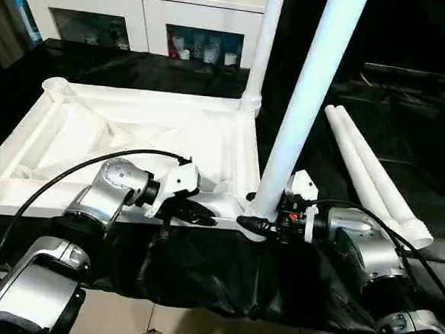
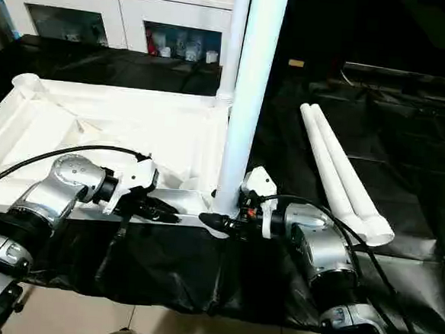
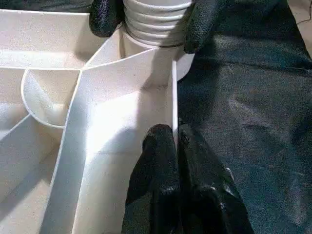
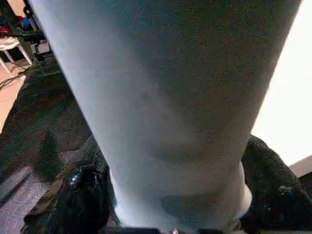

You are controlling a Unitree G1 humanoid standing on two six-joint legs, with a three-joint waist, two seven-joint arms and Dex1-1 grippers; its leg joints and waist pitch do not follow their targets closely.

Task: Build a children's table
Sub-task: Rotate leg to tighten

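The tabletop [image 1: 132, 142] lies upside down, ribbed underside up, on the black-draped surface [image 1: 222, 278], its near edge close to the surface's front drop. Two legs are up: one stands in the far corner socket on the robot's right [image 1: 261, 47], and a second leg [image 1: 307, 96] rises from the near right corner socket, leaning a little, so I judge it still being seated or turned home. Two more legs [image 1: 375, 174] lie side by side on the cloth to the right, well apart from the tabletop, and the round socket at the far left corner [image 1: 56, 86] is empty; the near left one cannot be made out. Roughly half the job looks done. The right tool [image 1: 260, 225] straddles the base of the near leg, a finger on either side just above the socket, though whether it grips firmly is hard to tell. The left tool [image 3: 175, 146] is pressed together on the thin near rim wall of the tabletop, steadying it. Room is tight at that corner: both tools, the rim and the front edge crowd together, while the right side beyond the spare legs is open cloth. The white cabinet [image 1: 142, 12] stands behind, clear of the work.
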